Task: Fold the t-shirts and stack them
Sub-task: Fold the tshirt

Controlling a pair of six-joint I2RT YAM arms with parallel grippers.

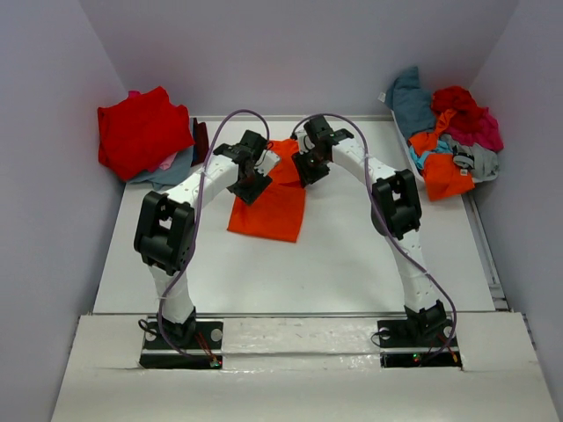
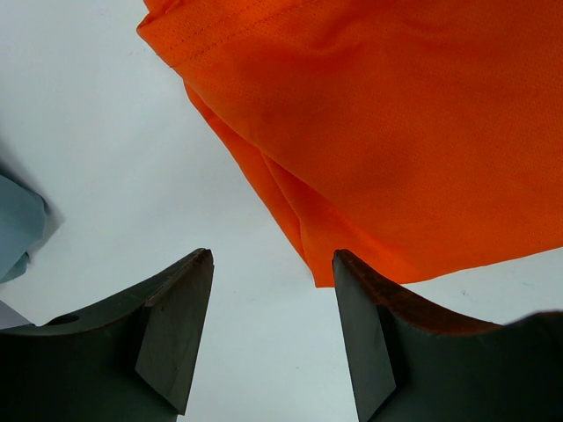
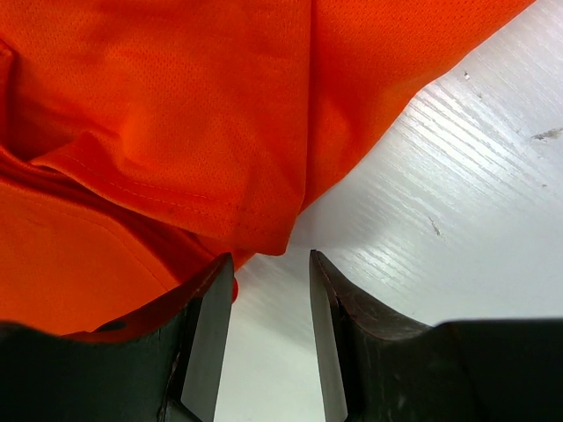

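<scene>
Orange t-shirt [image 1: 268,207]: lies partly folded into a long narrow shape on the table [image 1: 352,264] between the two arms, its far end under both tools.
Left tool [image 2: 273,264]: we see its jaws wide apart over bare table with nothing between them; the shirt's folded edge lies just beyond one fingertip.
Right tool [image 3: 271,264]: its jaws are partly open and hold nothing; a hemmed corner of the cloth reaches just to one fingertip, with bare table in the gap.
Handling: we judge the cloth light, thin and limp, a fine mesh knit likely to slide on the smooth table and sag where unsupported; nothing fragile.
Where to grip: we would pinch at the stitched hems and corners, all layers together, one tool on each side, so the fold lifts evenly.
Risk: catching only the top layer would pull the fold open.
Red t-shirt [image 1: 141,132]: folded on top of the stack at the far left, well apart.
Unfolded heap [image 1: 449,141]: loose shirts at the far right edge of the table.
</scene>
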